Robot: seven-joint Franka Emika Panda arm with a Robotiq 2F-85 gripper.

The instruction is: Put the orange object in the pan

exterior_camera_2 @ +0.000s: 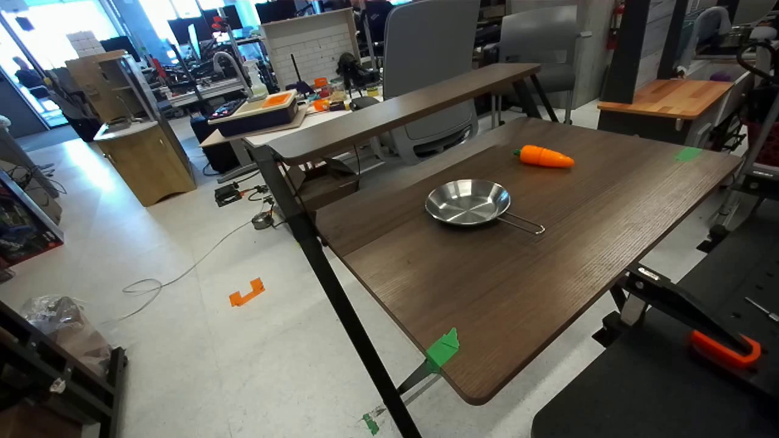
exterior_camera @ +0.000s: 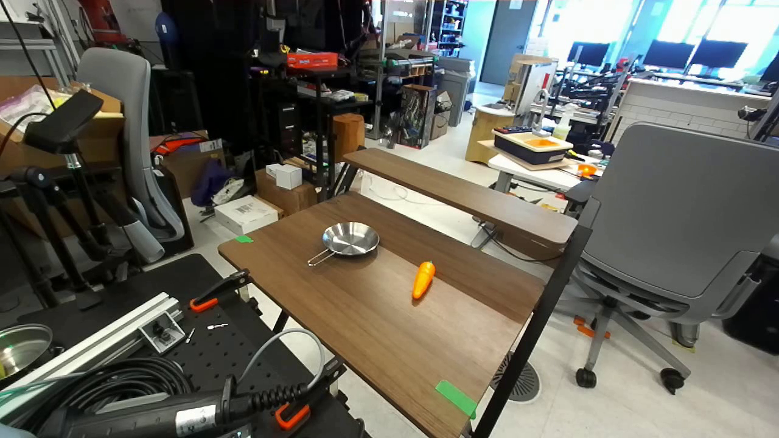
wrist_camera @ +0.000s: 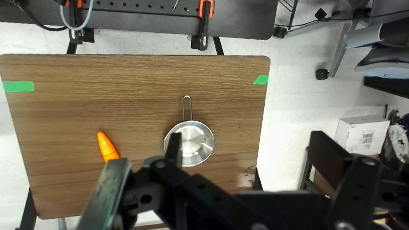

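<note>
Two things lie apart on my counter (exterior_camera: pixel 359 319), an orange carrot (exterior_camera: pixel 424 281) and a silver pan (exterior_camera: pixel 351 239), while my claw (wrist_camera: pixel 241 145) gapes wide.

Free passage between carrot (exterior_camera: pixel 424 280) and pan (exterior_camera: pixel 351 238), raised shelf (exterior_camera: pixel 462 196) alongside the tabletop (exterior_camera: pixel 377 322).

The black, angular, jointed tool (wrist_camera: pixel 244 150) is studded with round screws (wrist_camera: pixel 369 161) and flanked by a flat grey bar (wrist_camera: pixel 107 190).

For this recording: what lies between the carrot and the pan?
Only bare brown tabletop separates the orange carrot from the silver pan; both exterior views show it.
</note>
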